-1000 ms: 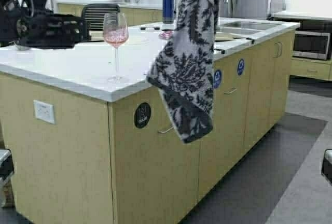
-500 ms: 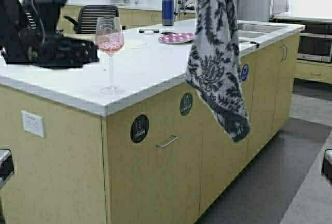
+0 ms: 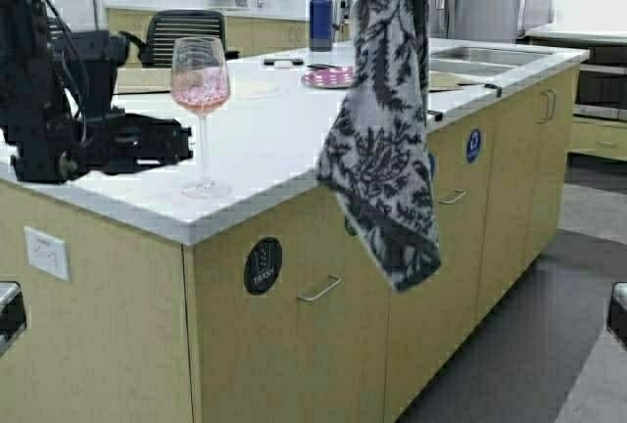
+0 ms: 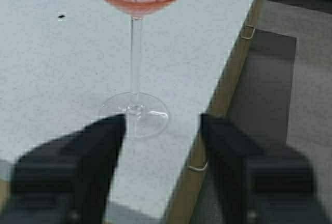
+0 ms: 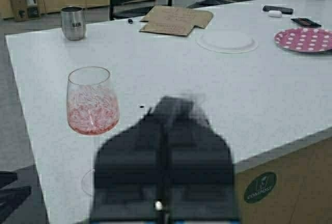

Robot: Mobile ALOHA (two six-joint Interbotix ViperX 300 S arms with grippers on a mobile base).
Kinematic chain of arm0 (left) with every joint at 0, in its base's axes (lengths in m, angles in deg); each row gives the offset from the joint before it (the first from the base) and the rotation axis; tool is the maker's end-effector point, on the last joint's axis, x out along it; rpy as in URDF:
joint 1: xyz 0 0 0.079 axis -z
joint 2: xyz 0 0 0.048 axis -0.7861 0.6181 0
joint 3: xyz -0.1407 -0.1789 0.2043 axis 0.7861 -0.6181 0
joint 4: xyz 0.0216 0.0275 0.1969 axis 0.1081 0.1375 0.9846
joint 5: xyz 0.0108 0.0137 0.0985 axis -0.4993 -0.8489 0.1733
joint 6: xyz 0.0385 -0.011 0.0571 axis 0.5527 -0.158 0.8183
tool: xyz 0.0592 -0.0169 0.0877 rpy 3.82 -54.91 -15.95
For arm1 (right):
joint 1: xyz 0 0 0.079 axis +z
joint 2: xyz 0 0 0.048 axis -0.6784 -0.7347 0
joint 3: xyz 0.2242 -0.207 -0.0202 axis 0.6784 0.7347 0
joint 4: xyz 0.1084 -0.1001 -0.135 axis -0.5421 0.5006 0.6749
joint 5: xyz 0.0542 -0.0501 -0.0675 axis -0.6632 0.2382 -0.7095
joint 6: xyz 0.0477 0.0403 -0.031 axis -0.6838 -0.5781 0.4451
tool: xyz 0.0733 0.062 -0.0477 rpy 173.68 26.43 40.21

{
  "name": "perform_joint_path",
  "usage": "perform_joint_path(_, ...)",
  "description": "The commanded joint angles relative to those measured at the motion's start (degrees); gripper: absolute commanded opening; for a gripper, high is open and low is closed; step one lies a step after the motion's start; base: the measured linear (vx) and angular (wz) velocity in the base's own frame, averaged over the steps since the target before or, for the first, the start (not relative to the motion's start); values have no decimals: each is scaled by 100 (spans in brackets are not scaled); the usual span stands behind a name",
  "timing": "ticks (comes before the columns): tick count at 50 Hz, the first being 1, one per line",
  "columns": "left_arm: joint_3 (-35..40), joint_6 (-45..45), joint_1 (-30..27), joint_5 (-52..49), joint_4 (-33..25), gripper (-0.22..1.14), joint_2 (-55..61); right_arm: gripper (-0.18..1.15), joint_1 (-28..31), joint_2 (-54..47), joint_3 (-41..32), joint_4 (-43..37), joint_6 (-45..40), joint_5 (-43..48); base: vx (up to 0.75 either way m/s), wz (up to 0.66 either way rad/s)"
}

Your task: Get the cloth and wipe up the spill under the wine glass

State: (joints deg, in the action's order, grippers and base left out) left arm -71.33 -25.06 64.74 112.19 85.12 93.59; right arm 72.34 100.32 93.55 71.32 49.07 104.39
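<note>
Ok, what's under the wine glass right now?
The wine glass stands on bare white countertop near its edge. No spill shows around its foot; the open left tool hides part of the counter near the foot.

The wine glass (image 3: 201, 115) stands upright on the white counter (image 3: 265, 139), near its front edge, at about ten o'clock from the middle of the high view. It is tall and clear, with a rounded, pink-tinted bowl, a thin stem and a round flat foot resting on the countertop.

The cloth (image 3: 385, 129) hangs in the air at about one o'clock, out past the counter's edge and well apart from the glass. It is a long, soft towel, pale grey-white with a dense dark leaf and flower print, draped in folds with its lower end loose.
</note>
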Motion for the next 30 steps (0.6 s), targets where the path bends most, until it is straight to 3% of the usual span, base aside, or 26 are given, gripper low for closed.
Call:
perform_joint_path(1, 123, 70, 9, 220, 167, 99, 97, 6, 9, 53, -79, 9, -9, 88, 14, 4)
perform_joint_path(30, 1318, 158, 132, 272, 501, 100, 958, 6, 9, -211, -88, 18, 0, 88, 10, 4)
